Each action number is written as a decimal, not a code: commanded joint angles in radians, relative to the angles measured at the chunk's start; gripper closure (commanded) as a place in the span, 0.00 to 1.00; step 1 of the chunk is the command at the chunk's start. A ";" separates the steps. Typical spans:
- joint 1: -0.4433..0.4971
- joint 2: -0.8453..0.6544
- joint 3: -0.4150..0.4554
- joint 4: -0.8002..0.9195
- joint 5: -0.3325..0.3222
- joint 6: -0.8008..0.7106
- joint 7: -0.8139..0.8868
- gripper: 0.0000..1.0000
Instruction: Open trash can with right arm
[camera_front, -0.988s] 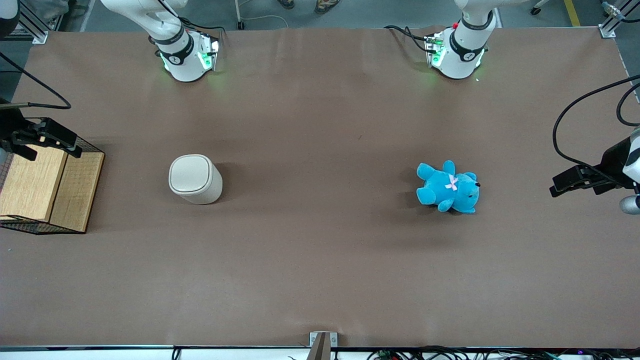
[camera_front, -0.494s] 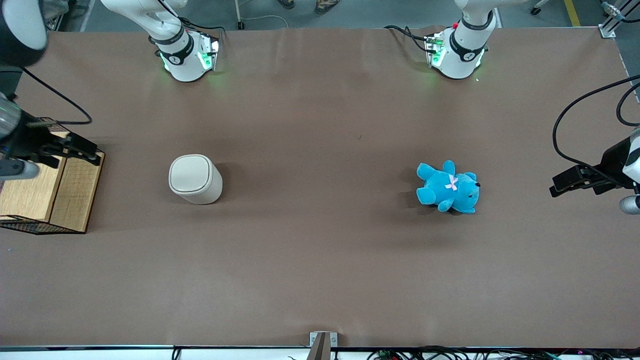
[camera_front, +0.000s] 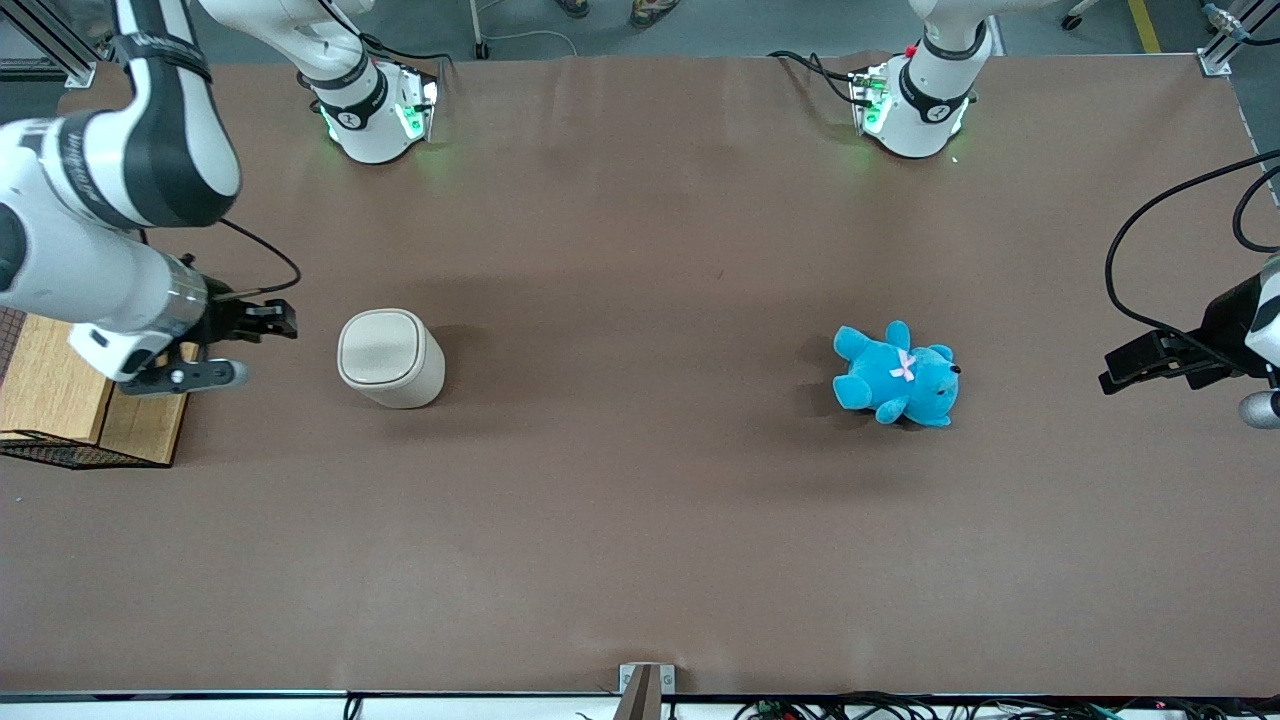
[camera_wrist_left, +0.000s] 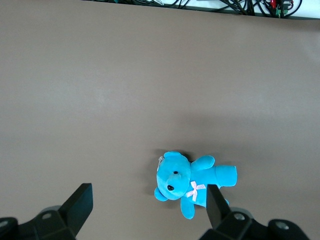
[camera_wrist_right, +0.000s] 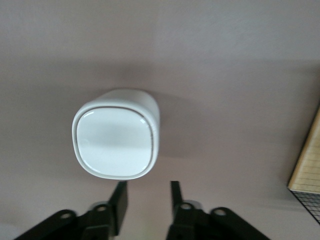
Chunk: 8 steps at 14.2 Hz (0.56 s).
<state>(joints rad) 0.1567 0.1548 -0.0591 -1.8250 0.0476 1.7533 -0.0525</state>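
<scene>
Lid shut: your trash can (camera_front: 390, 357) stands upright on the brown worktop (camera_front: 640, 520) toward the working arm's end, its cream rounded-square top closed flat. In the right wrist view you see the same can (camera_wrist_right: 117, 141) from above, glossy lid facing up, with the two black fingers (camera_wrist_right: 119, 200) of your tool (camera_wrist_right: 147, 199) held a little apart and nothing between them. In the front view the tool (camera_front: 270, 322) hangs just beside the can, not touching it, at the end of the right arm (camera_front: 100, 230), which reaches in over the wood-panelled wire basket (camera_front: 70, 400) at the worktop's edge. A small silver cylinder (camera_front: 200, 376) sticks out below the wrist, and a thin black cable (camera_front: 265, 250) loops above it. A blue teddy (camera_front: 897, 375) lies well apart from the can, toward the parked arm's end, with a pink bow on its chest.
</scene>
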 joint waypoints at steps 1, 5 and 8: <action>0.050 0.018 -0.001 -0.062 -0.018 0.047 0.003 1.00; 0.086 0.092 0.001 -0.082 -0.014 0.064 0.003 1.00; 0.103 0.144 0.001 -0.082 -0.003 0.078 0.005 1.00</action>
<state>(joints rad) 0.2438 0.2800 -0.0556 -1.8975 0.0477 1.8175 -0.0510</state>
